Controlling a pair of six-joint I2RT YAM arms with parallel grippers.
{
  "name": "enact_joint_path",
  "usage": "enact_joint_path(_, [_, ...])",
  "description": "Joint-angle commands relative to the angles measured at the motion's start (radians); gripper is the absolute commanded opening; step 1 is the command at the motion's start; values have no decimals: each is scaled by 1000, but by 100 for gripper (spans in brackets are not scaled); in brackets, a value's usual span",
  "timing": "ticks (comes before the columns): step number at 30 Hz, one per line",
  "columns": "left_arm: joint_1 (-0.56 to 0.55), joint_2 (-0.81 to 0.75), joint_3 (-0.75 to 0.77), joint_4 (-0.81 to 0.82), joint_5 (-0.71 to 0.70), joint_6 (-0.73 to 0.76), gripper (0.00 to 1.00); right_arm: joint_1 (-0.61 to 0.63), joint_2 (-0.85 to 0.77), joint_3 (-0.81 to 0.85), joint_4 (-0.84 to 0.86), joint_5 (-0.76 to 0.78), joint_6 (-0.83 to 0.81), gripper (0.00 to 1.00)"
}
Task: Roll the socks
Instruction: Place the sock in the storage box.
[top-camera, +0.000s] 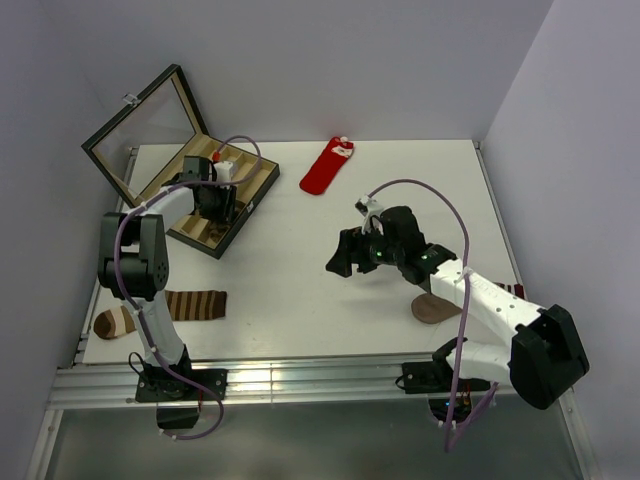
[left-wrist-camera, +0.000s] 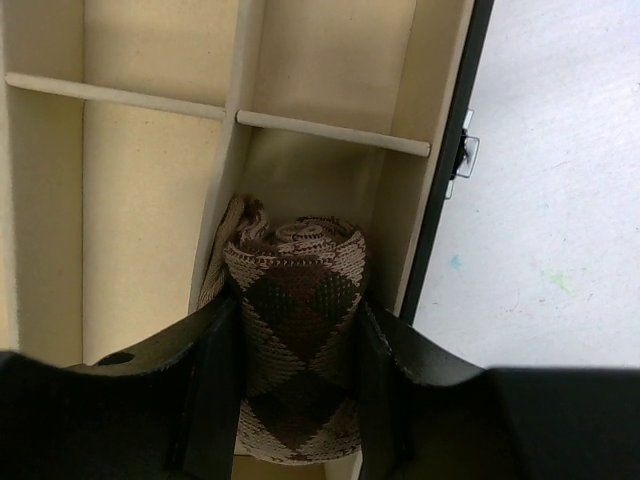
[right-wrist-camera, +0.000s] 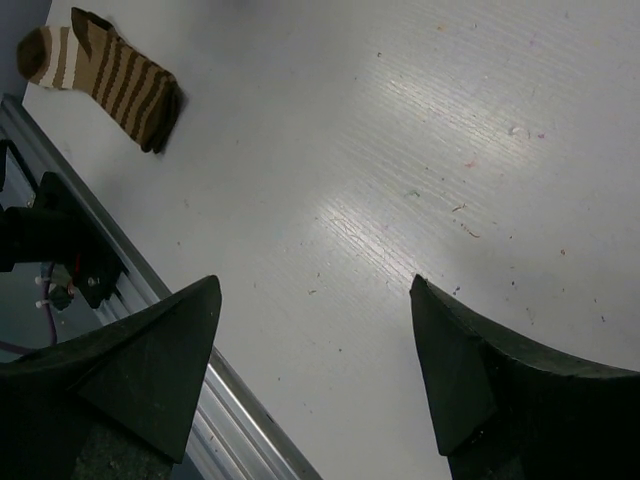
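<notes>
Your left gripper (left-wrist-camera: 295, 330) is clamped on the tan-and-dark-brown diamond-patterned sock (left-wrist-camera: 298, 265). In the left wrist view both black fingers (left-wrist-camera: 215, 370) press against the sides of the sock, which is rolled into a tight bundle with its spiral end towards the top of the frame. The bundle sits low in the centre of that frame, inside a compartment of the dark-framed box with cream lining (left-wrist-camera: 441, 180). That compartment lies against the box's dark wall on the right of the frame, just below a pale crossbar divider (left-wrist-camera: 330, 132). A loose edge of the sock pokes up on the left of the roll, against the upright divider.

In the top view the box (top-camera: 258, 192) stands at the upper left of the white table (top-camera: 300, 300), with its glass lid (top-camera: 140, 125) tilted open, and your left gripper (top-camera: 215, 200) reaches down into it.

The bright red sock with a white cuff (top-camera: 325, 168) lies flat and unrolled at the upper middle of that frame, well apart from both arms.

Your right gripper (right-wrist-camera: 315, 285) has its fingers wide apart and holds nothing. It hangs over bare table right of centre in the top view (top-camera: 340, 258).

A brown-and-cream ring-striped sock (top-camera: 180, 305) lies flat at the lower left, near the left arm's base. It also shows at the upper left of the right wrist view (right-wrist-camera: 105, 75). A tan-brown sock (top-camera: 433, 308) with a striped end lies at the lower right, partly hidden by the right arm.
</notes>
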Motion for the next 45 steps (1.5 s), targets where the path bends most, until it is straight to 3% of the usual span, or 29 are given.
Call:
enact_joint_path(1, [-19,23,-46,-87,-67,-16,24,-7,-39,-13,48,5,-8,83])
enact_joint_path(5, [-30,32,-70,-73,-172,-38,24,-7,-48,-16,48,7,-8,83])
enact_joint_path(10, [-37,1,-102,-44,-136,-51,27,-7,-53,-8,50,10,-15,83])
enact_joint_path(17, [-39,-85,-125,-18,-50,-54,39,-7,-79,-17,47,24,-21,83])
enact_joint_path(23, [-39,-134,-98,-30,-16,-59,57,-7,-101,-22,36,31,-20,83])
enact_joint_path(29, [-39,-137,-89,-36,-25,-67,63,-7,-108,-21,36,27,-9,83])
enact_joint_path(45, [-37,-241,-69,-16,-47,-157,58,-7,-78,2,28,7,-23,83])
